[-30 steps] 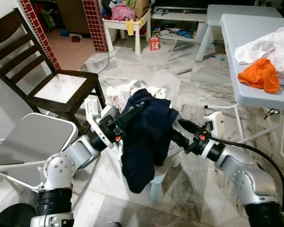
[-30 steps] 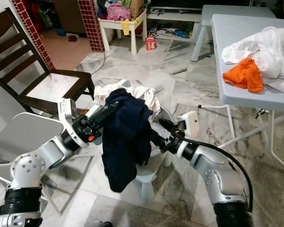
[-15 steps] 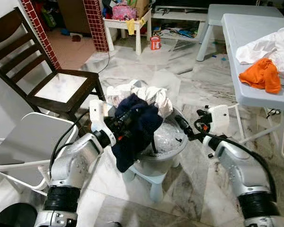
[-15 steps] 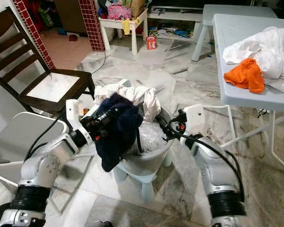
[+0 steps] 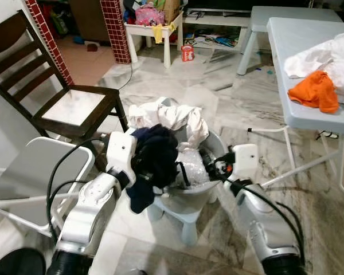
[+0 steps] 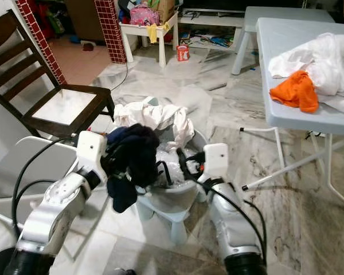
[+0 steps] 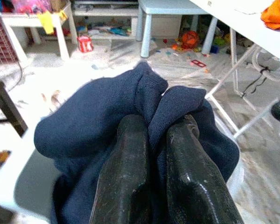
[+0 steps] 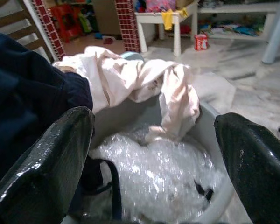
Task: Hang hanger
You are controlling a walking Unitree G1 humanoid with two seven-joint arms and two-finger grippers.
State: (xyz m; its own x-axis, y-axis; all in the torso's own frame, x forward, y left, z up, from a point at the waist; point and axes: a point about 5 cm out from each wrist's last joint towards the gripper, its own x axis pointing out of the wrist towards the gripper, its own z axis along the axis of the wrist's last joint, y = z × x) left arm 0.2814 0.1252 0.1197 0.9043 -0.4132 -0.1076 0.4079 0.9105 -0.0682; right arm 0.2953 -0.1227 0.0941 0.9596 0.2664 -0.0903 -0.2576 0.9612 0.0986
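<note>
A navy garment (image 5: 155,157) is bunched over the left rim of a grey basin (image 5: 209,192), partly hanging outside it. My left gripper (image 7: 158,123) is shut on a fold of the navy garment (image 7: 98,116). My right gripper (image 8: 151,121) is open at the basin's right side, its fingers (image 5: 209,164) pointing in over crinkled clear plastic (image 8: 154,163). A cream garment (image 5: 166,117) drapes over the far rim. A thin black curved strip (image 8: 114,186) lies in the basin beside the navy cloth; I cannot tell what it is.
The basin stands on a small pale stool (image 5: 186,220). A dark wooden chair (image 5: 63,103) and a white folding chair (image 5: 40,166) are to the left. A pale blue table (image 5: 298,109) with white and orange clothes (image 5: 315,89) is to the right.
The left gripper has drawn back and down, so the navy garment went from hanging long to bunched on the basin rim. The right arm has moved left, in over the basin's right side.
</note>
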